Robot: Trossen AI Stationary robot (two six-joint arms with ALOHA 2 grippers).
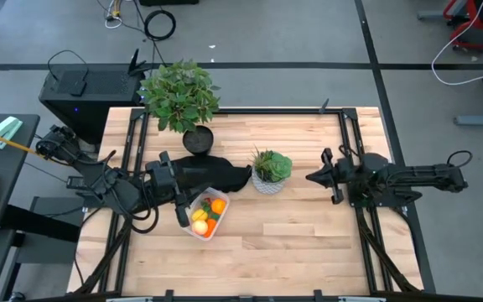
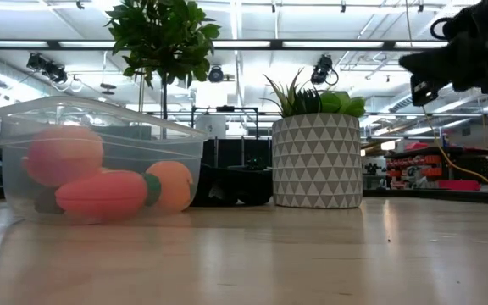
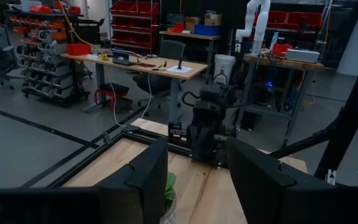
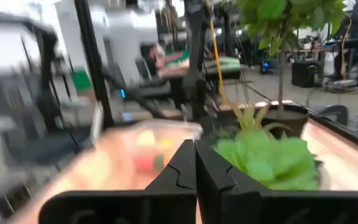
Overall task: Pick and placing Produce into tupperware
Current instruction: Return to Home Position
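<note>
- The left arm reaches in from the table's (image 1: pixel 309 252) left edge. The left gripper (image 1: pixel 200 177) hangs high between the dark pot of the tall leafy plant (image 1: pixel 180 92) and the tupperware. Its two fingers (image 3: pixel 148 174) stand partly open with nothing between them, and they point across the table at the right arm.
- The tupperware (image 2: pixel 189 148) sits on the wood below the left gripper, on the near side of it and left of centre. The produce (image 1: pixel 208 215) is inside it.
- In the low view a pink-red round fruit (image 2: pixel 63 152) sits above a carrot (image 2: pixel 108 193) lying on its side. A round orange (image 2: pixel 172 185) is next to the carrot's green end. From above, a yellow piece (image 1: pixel 199 215) shows too.
- The small plant in a white patterned pot (image 2: pixel 318 161) stands just right of the tupperware, apart from it.
- The right gripper (image 1: pixel 313 177) hangs above the table, right of the small plant and pointing toward it. Its fingers (image 4: pixel 213 177) are pressed together and hold nothing.
</note>
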